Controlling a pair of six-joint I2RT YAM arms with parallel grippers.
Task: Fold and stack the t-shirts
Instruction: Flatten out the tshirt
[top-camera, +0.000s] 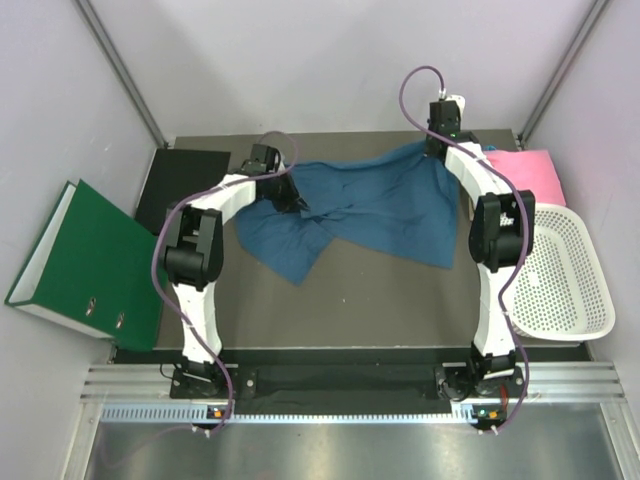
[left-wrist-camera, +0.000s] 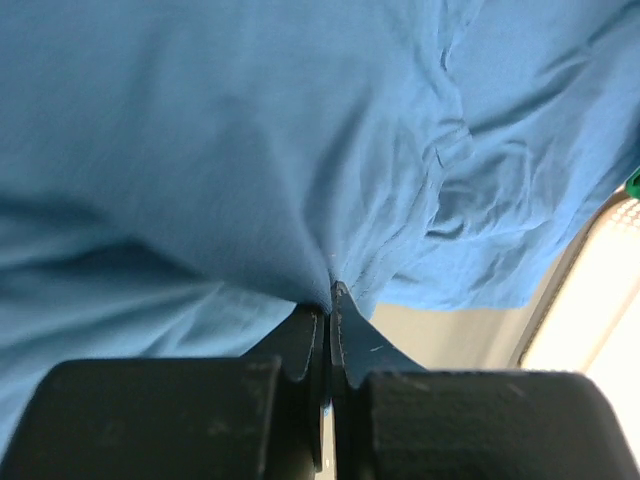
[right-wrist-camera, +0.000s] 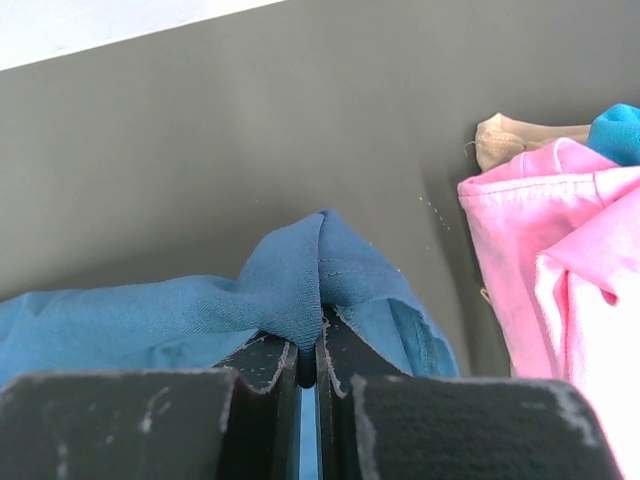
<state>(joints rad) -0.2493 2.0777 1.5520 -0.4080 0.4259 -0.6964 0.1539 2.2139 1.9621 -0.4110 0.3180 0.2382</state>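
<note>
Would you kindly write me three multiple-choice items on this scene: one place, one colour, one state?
1. The bright pink cloth shirt lies: A) far right, beside the white plastic mesh basket B) inside that basket C) at the near edge
2. The large lever-arch binder at the left is: A) red B) green C) yellow
3. The right gripper is: A) open B) shut on the teal-blue cloth t-shirt C) out of view
Key: 1A, just beyond the basket's rim; 2B, green cover; 3B, jaws pinch a blue fold.

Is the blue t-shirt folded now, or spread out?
Spread out, not folded. The blue t-shirt lies wide and wrinkled, with the left gripper and the right gripper each shut on its cloth.
</note>
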